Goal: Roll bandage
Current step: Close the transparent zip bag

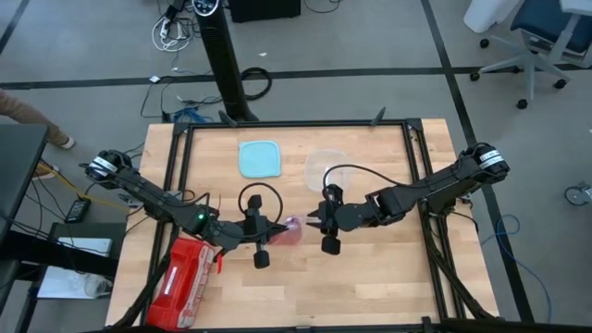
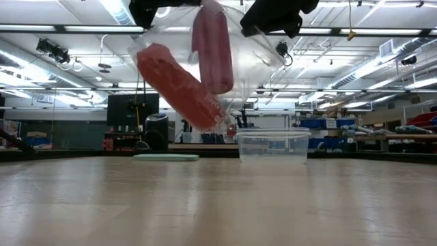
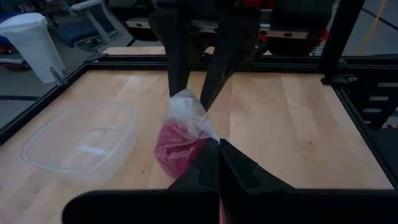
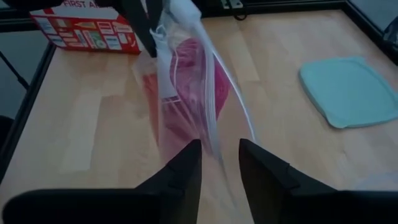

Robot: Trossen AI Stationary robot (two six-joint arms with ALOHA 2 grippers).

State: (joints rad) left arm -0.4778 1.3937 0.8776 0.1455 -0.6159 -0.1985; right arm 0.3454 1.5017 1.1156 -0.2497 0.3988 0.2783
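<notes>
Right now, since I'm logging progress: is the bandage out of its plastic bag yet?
No, still inside. The pink-red bandage shows through the clear bag, which the left gripper pinches and holds above the table.

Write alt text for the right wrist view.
A clear plastic bag holding a pink-red rolled bandage hangs above the wooden table, pinched at its top by the left gripper. The right gripper stands open just before it, with a red first-aid case and teal lid behind.
</notes>
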